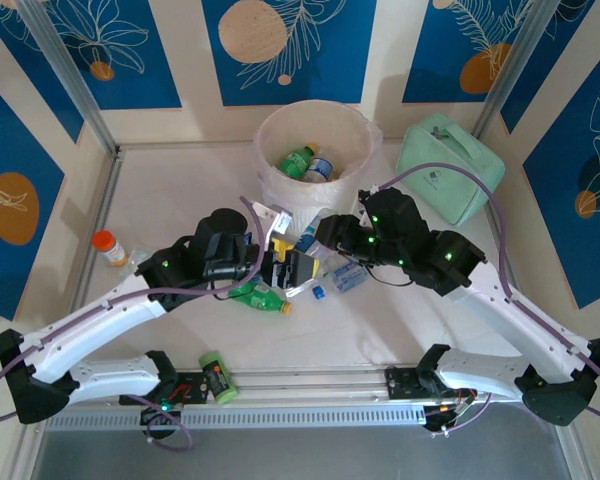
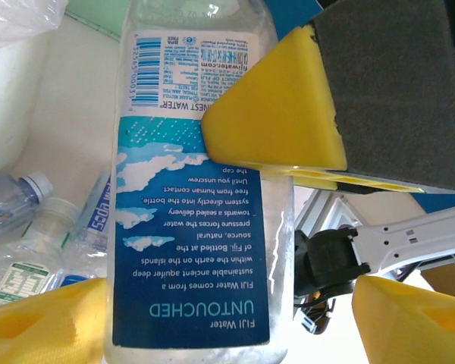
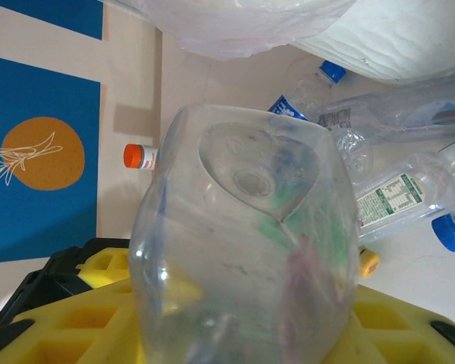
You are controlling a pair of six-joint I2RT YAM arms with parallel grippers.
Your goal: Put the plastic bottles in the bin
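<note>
A clear square plastic bottle (image 2: 193,227) with a blue label hangs between the two grippers at mid-table (image 1: 307,243). My right gripper (image 3: 243,326) is shut on it, and the bottle's base (image 3: 250,178) faces the right wrist camera. One yellow right finger (image 2: 277,114) presses the bottle's upper side. My left gripper (image 2: 227,322) is open around the same bottle, with a gap to its right fingertip (image 2: 413,318). The bin (image 1: 270,130) stands behind, holding a green bottle (image 1: 298,160) and a clear one. More bottles (image 1: 345,276) lie under the grippers, one of them green (image 1: 260,297).
A small orange-capped jar (image 1: 105,245) stands at the left. Near the front rail lies a short green can (image 1: 218,378). The mint-green case (image 1: 450,165) sits right of the bin. Several clear bottles (image 3: 398,201) lie beside the bin's bag (image 3: 235,23).
</note>
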